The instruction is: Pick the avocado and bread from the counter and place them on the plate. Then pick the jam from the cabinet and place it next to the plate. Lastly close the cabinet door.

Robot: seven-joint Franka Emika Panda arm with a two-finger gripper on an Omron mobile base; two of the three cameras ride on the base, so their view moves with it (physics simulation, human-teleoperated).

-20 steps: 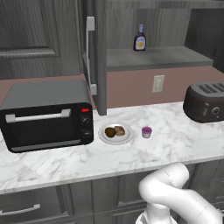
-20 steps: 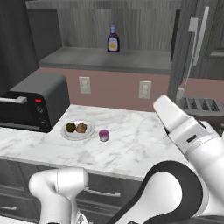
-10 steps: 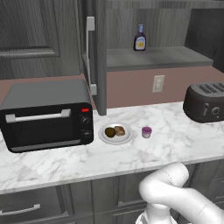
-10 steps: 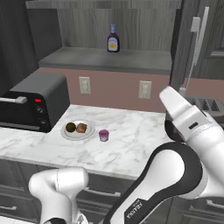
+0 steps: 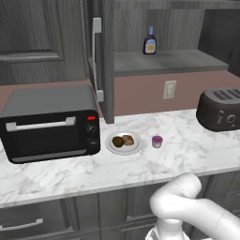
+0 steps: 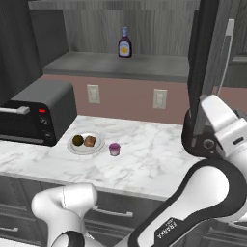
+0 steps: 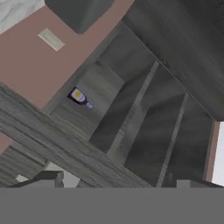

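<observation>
Left base view: plate [image 5: 108, 145] sits on the marble desk [image 5: 187, 150] just right of the black toaster oven [image 5: 49, 122]. Avocado [image 5: 118, 141] and bread [image 5: 128, 139] lie on it, side by side, touching or nearly. Jam [image 5: 157, 141] stands on the desk just beside the plate, to its right. Cabinet door [image 5: 108, 56] hangs open, silver handle [image 5: 96, 58] on it; dark bottle [image 5: 149, 41] w/ yellow label on the cabinet shelf [image 5: 178, 61]. Toaster [image 5: 220, 109] at far right.

Right base view: same layout, avocado [image 6: 77, 140] left of bread [image 6: 89, 141], jam [image 6: 114, 149] near the plate [image 6: 72, 147]. Arm's forearm is up by the open door [image 6: 205, 72] (hand itself hidden, I think, behind the door edge).

Hand view: tilted look at wood-grain panels and the bottle [image 7: 80, 98]; gripper tips too blurred, can't tell if spread or pressed together.
</observation>
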